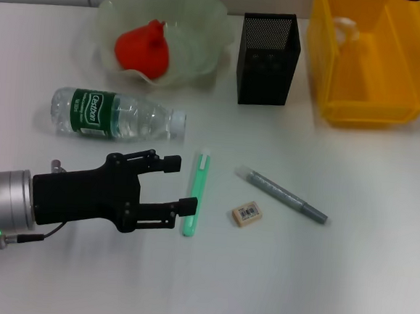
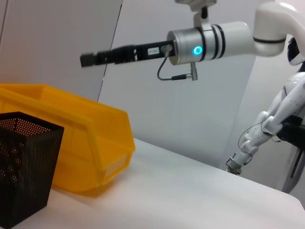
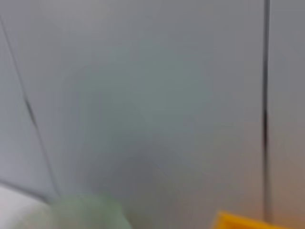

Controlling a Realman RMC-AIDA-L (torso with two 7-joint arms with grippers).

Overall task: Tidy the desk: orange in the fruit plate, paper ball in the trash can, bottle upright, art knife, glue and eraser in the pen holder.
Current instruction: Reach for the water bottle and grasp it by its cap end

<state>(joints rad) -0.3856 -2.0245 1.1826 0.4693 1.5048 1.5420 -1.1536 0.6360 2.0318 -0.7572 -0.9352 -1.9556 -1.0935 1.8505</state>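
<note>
My left gripper [image 1: 185, 183] hovers open over the table, its fingertips just left of the green art knife [image 1: 199, 189]; the lower tip overlaps the knife's edge. The bottle [image 1: 115, 115] lies on its side behind the gripper. Right of the knife sit a small eraser [image 1: 247, 214] and the grey glue stick [image 1: 283, 195]. The orange [image 1: 142, 48] rests in the translucent fruit plate [image 1: 206, 26]. A paper ball [image 1: 344, 26] lies inside the yellow trash can [image 1: 367, 104]. The black mesh pen holder [image 1: 269, 58] stands between the two. In the left wrist view my right gripper [image 2: 88, 59] is held high above the trash can [image 2: 86, 143].
The pen holder [image 2: 24, 167] and trash can stand close together at the back. White table surface stretches in front of and to the right of the eraser. A wall rises behind the table.
</note>
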